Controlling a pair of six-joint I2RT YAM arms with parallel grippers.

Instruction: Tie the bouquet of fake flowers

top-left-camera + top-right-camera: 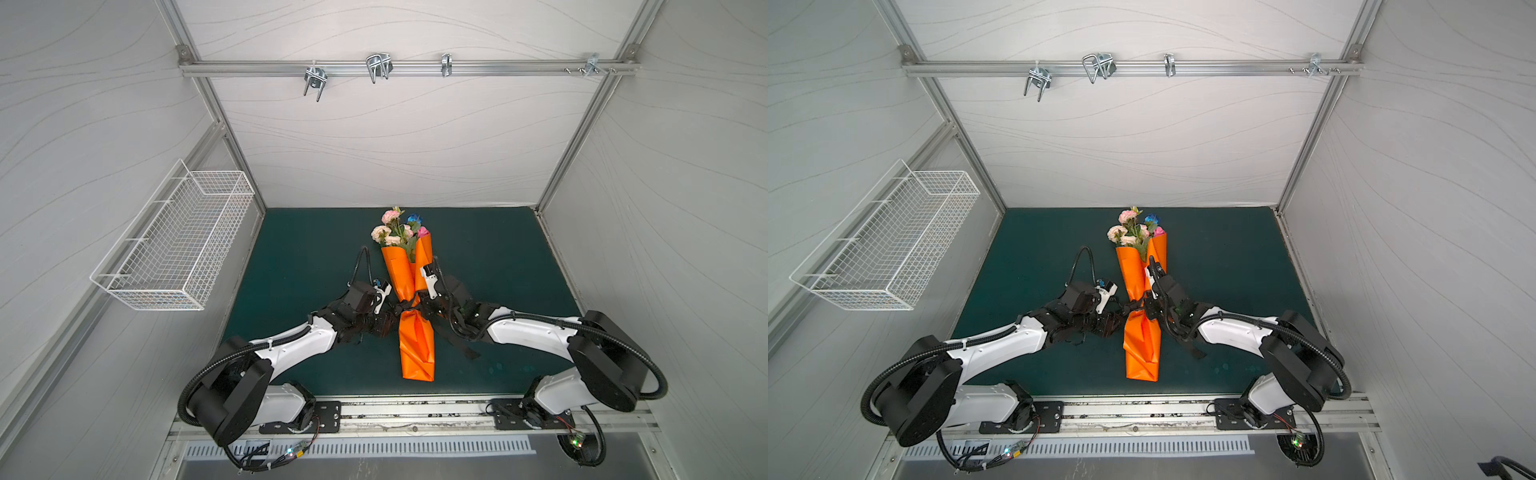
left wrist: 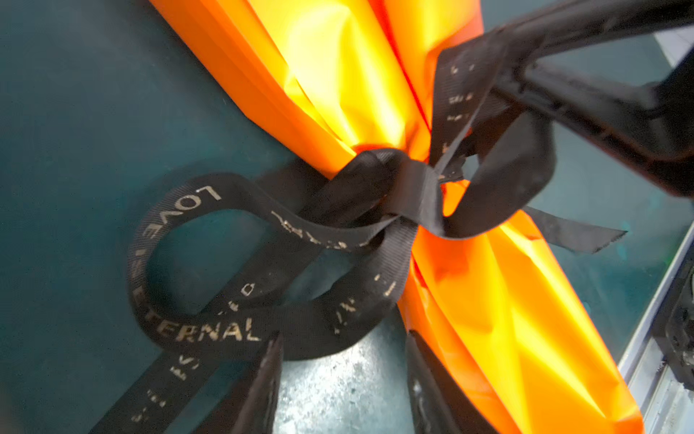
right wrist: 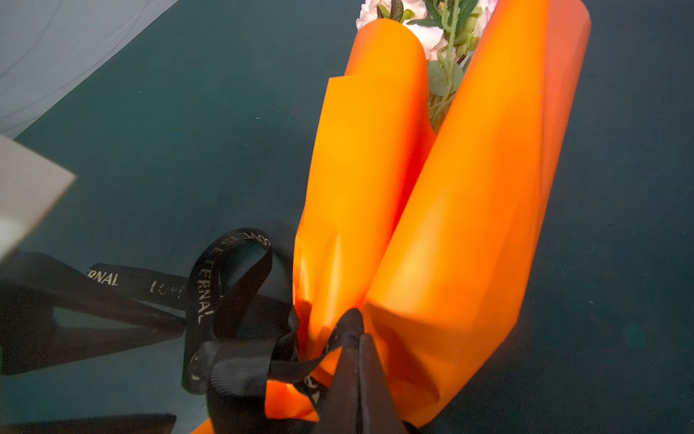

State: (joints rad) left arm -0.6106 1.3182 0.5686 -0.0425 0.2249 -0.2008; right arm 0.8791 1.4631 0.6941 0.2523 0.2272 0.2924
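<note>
Arms [image 1: 291, 340] span green mat [image 1: 498, 270] within grey walls [image 1: 374, 145]; left fingers [image 2: 263, 387] parted, right fingers [image 3: 360, 375] pinching black ribbon [image 2: 210, 330].

Ribbon [image 2: 409, 184] around bouquet [image 1: 391, 232] on mat [image 1: 498, 270]

The left claw [image 1: 1115, 322] and right claw [image 1: 1147, 308] sit at either side of the pinched waist of the orange wrapping paper [image 1: 1142, 349], where a black ribbon [image 1: 1133, 305] crosses it between them — one tail trails out under the right claw's arm onto the green table [image 1: 1025, 257]. Beyond both claws, at the paper's open end, the bouquet of fake flowers [image 1: 1133, 232] shows pink, cream and one blue bloom; the folded end lies in front of them.
</note>
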